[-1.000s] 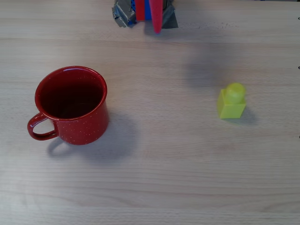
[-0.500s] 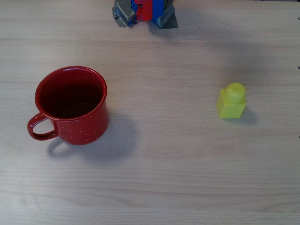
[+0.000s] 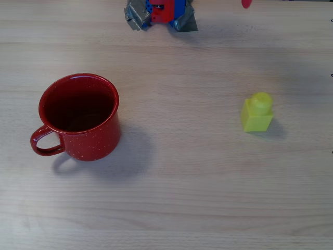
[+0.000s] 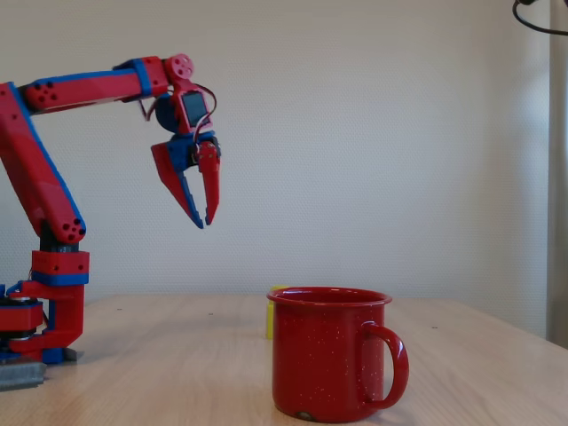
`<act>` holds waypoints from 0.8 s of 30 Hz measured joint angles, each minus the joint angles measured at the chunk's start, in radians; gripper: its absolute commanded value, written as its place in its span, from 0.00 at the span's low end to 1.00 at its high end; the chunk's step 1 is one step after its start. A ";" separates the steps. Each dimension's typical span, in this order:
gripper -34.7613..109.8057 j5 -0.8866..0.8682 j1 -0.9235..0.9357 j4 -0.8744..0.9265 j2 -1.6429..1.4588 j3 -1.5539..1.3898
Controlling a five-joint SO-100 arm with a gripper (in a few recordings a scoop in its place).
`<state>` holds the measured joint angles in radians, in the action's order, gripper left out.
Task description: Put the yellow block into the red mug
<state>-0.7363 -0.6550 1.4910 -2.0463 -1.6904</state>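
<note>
Small bright yellow plastic brick with one round stud, the yellow block [image 3: 257, 112], sits on the light wooden desk [image 3: 197, 172] at right of the overhead view, well apart from the squat red speckled enamel mug [image 3: 79, 116] at left. Mug is upright and nothing shows inside. In the fixed view the block [image 4: 275, 311] just peeks out behind the mug [image 4: 333, 353].

Change: a second ago a red finger hung by the arm base at the top of the overhead view; now only a red tip shows further right, on the block's side. So the arm is swinging toward the block, and the approach is just starting.

Red-and-blue gripper [image 4: 204, 217] is high above the desk, pointing down, fingers nearly together at the tips, holding nothing. Block not yet grasped.
</note>
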 measured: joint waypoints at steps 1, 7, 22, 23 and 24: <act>0.24 0.003 -0.005 0.000 0.029 0.031; 0.24 0.029 -0.008 0.006 0.215 0.209; 0.24 0.186 0.067 0.089 0.614 0.541; 0.24 0.186 0.069 0.086 0.620 0.541; 0.24 0.186 0.069 0.092 0.634 0.549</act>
<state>-0.5507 -0.5860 1.5831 -1.4128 -1.1413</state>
